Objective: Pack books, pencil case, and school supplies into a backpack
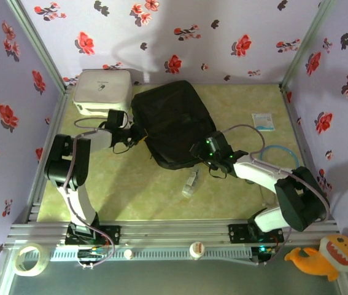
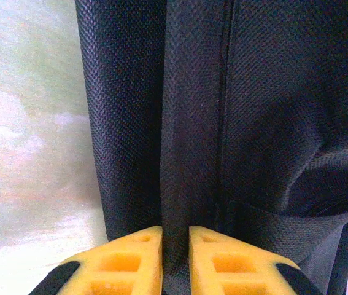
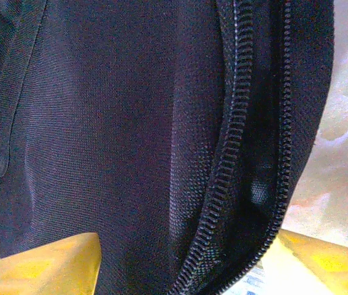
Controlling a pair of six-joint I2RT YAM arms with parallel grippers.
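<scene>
Fingers (image 2: 127, 261) of the left gripper (image 2: 175, 246) are pinching a narrow upright fold of the backpack (image 1: 172, 120), which is lying in the middle of the table (image 1: 143, 193). The right gripper (image 3: 186, 249) is holding its fingers (image 3: 45, 264) wide apart, straddling the bag's fabric and its parted zipper (image 3: 235, 153) at the near right edge

No lettering can be read anywhere; the print on the small white-blue packet (image 1: 262, 121) is too small.
</scene>
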